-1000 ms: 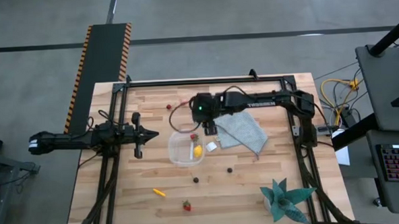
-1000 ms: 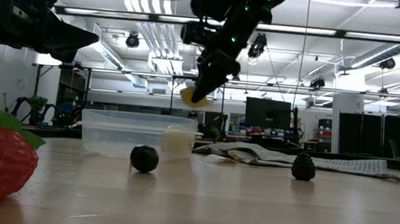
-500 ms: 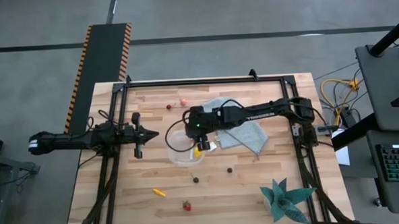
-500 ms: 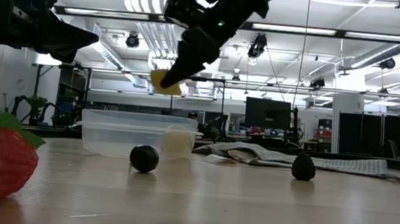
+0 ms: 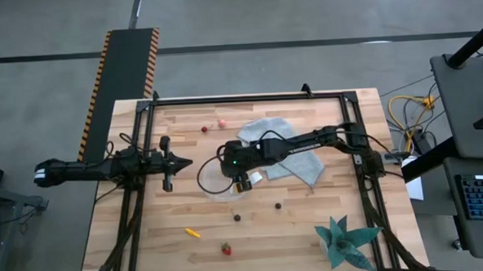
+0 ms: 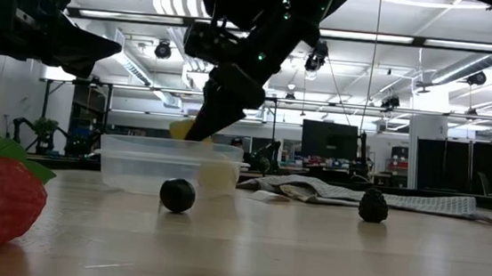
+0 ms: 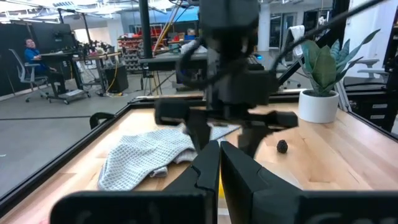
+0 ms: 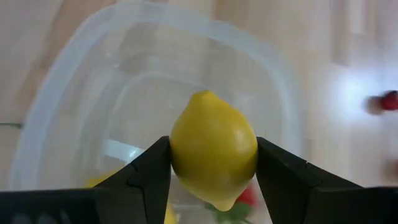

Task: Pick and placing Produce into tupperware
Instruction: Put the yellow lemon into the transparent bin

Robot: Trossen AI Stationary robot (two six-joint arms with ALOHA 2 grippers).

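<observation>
My right gripper [image 5: 239, 183] is shut on a yellow lemon [image 8: 213, 149] and hangs over the clear tupperware [image 8: 273, 81], just above its rim [image 6: 169, 144] in the low view. Inside the tupperware lie another yellow piece [image 8: 99, 180] and a red berry [image 8: 245, 196]. On the table rest two dark round pieces [image 5: 238, 217] [image 5: 278, 205], an orange carrot-like piece [image 5: 193, 232], a strawberry [image 5: 226, 249] and two red berries [image 5: 204, 129] [image 5: 222, 123]. My left gripper [image 5: 181, 163] waits shut at the table's left, clear of the tupperware. My right gripper pinches the lemon across its middle [image 8: 177, 158], one finger [image 8: 146, 171] on each side. The fingers come from above, slanting down. The lemon [image 6: 182, 130] is lifted clear, over the tupperware's opening.
A grey-blue cloth [image 5: 296, 159] lies right of the tupperware under my right arm, with a small white tag [image 5: 255, 176] beside it. A teal spiky plant [image 5: 344, 241] stands at the near right corner. Bare wood stretches along the near and left parts of the table.
My right gripper has carried the lemon toward the table's left and down, from above the tupperware's right edge to just over its rim, staying shut on it. My left arm has kept still.
</observation>
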